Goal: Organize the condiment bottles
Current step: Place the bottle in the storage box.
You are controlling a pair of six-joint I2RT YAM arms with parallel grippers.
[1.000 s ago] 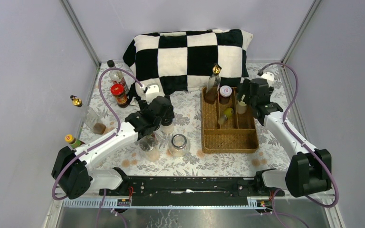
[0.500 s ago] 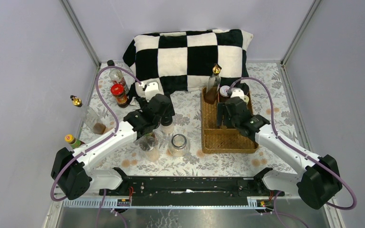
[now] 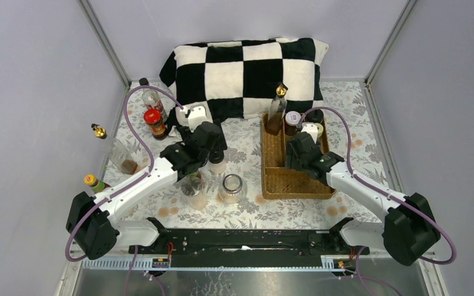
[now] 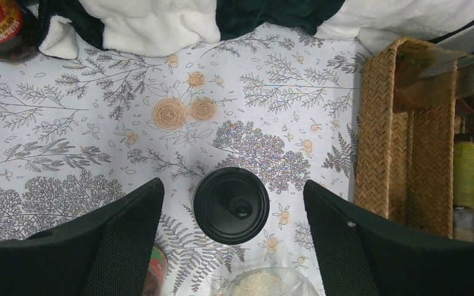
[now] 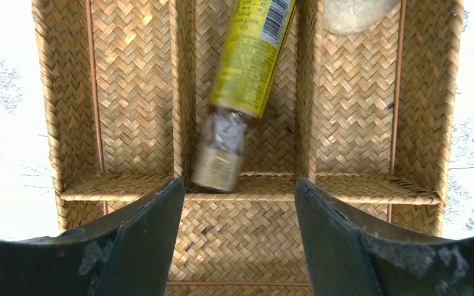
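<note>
Fingers (image 4: 117, 240) of the left gripper (image 4: 232, 188) stand spread on either side of a black-capped bottle (image 4: 231, 205), which is upright near the middle of the table (image 3: 247, 145); they touch nothing. The right gripper (image 5: 239, 185) is likewise spread above the wicker tray (image 5: 129, 92), over a yellow-labelled bottle (image 5: 253, 49) lying on its side in the middle compartment. A gold-topped bottle (image 3: 276, 110) stands in the tray's far left corner. A red-capped jar (image 3: 155, 122) stands near the table's far left corner.
</note>
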